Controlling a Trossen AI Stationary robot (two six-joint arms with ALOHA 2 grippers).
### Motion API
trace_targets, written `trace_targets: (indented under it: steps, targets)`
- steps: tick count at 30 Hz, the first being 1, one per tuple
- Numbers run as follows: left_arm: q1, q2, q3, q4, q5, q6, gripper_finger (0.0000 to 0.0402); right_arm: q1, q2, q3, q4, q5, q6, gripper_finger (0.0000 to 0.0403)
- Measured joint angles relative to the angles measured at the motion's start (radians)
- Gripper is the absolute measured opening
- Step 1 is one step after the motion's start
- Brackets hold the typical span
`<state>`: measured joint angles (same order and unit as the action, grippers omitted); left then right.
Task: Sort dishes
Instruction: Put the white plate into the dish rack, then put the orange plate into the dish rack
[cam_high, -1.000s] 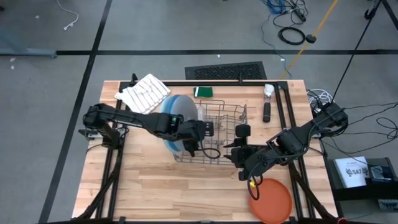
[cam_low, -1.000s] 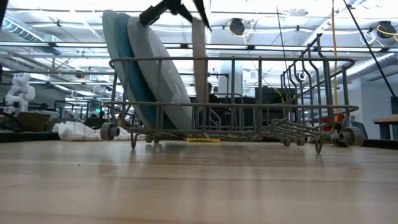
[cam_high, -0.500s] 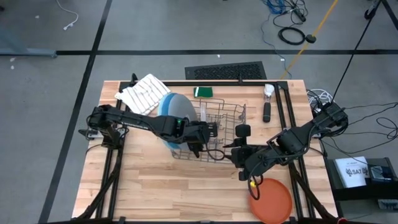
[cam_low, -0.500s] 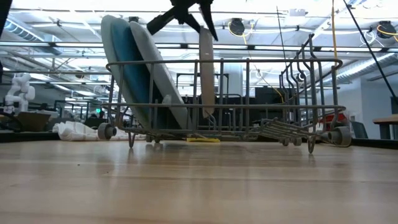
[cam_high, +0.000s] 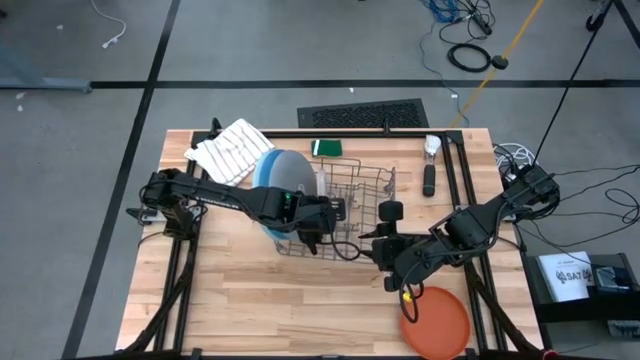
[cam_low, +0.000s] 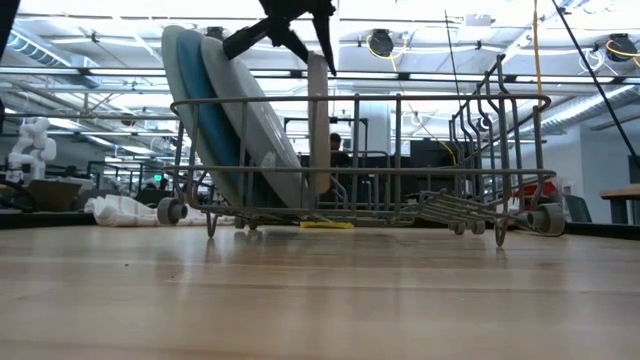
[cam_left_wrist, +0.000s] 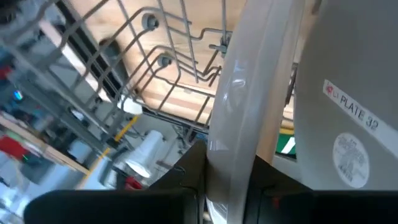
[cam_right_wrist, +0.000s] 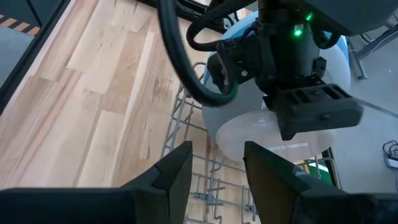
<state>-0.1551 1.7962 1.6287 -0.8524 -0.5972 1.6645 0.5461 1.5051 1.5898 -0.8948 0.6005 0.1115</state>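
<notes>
Left end effector (cam_low: 305, 38): gripping off-white plate (cam_low: 318, 125) upright in dish rack (cam_low: 480, 185).
Right end effector (cam_right_wrist: 214, 163): open, empty, beside rack.

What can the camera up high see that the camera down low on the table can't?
Only the high view shows the orange plate near the right end effector, plus the striped cloth. Only the low view shows the room behind. Both show the wire rack, the big plates leaning in it, and the left end effector above them.
</notes>
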Motion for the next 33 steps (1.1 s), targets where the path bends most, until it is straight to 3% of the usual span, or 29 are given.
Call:
trace_targets:
  steps: [4,13,18,25,29,33]
  targets:
    - [-0.003,0.0,0.0,0.003,-0.005,-0.106,0.0055,0.0,0.0,0.0,0.0,0.0,0.007,0.0139]
    - [-0.004,0.0,0.0,-0.015,-0.012,-0.115,0.0057,0.0,0.0,0.0,0.0,0.0,0.007,0.0139]
    - [-0.004,0.0,0.0,-0.024,-0.024,-0.124,0.0088,0.002,0.0,0.0,0.0,0.0,0.008,0.0139]
    - [-0.01,0.0,0.0,-0.024,-0.093,-0.167,0.015,0.002,0.0,0.0,0.0,0.0,0.008,0.0139]
    - [-0.024,0.0,0.0,-0.024,-0.136,-0.167,0.0159,0.002,0.0,0.0,0.0,0.0,0.008,0.0139]
    - [-0.034,0.0,0.001,-0.024,-0.253,-0.167,0.016,0.002,0.0,0.0,0.0,0.0,0.008,0.0139]
